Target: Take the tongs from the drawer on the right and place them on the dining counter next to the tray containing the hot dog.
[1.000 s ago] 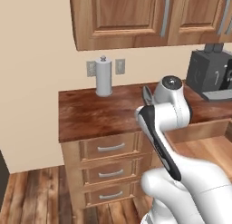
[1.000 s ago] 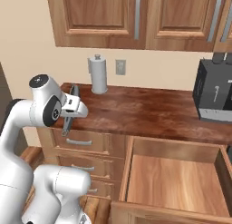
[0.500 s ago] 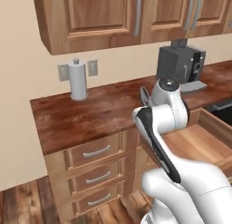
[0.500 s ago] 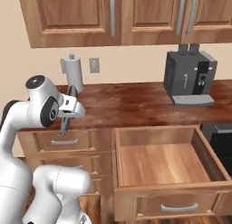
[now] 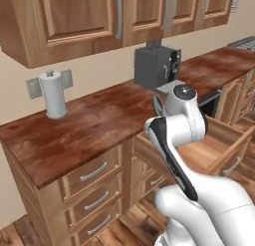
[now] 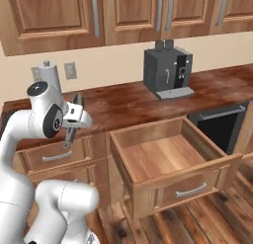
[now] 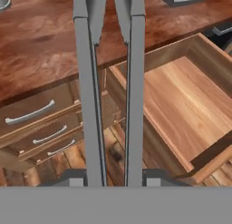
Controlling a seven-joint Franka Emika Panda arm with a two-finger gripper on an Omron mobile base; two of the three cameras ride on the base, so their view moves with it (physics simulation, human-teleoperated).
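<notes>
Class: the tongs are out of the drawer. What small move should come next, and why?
Probably keep the grip and turn the base away toward the dining counter: the hand is clamped on the tongs, and the open drawer lies empty.

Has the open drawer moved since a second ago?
No. The drawer stays pulled out just as far below the coffee machine; only the camera shifted.
</notes>
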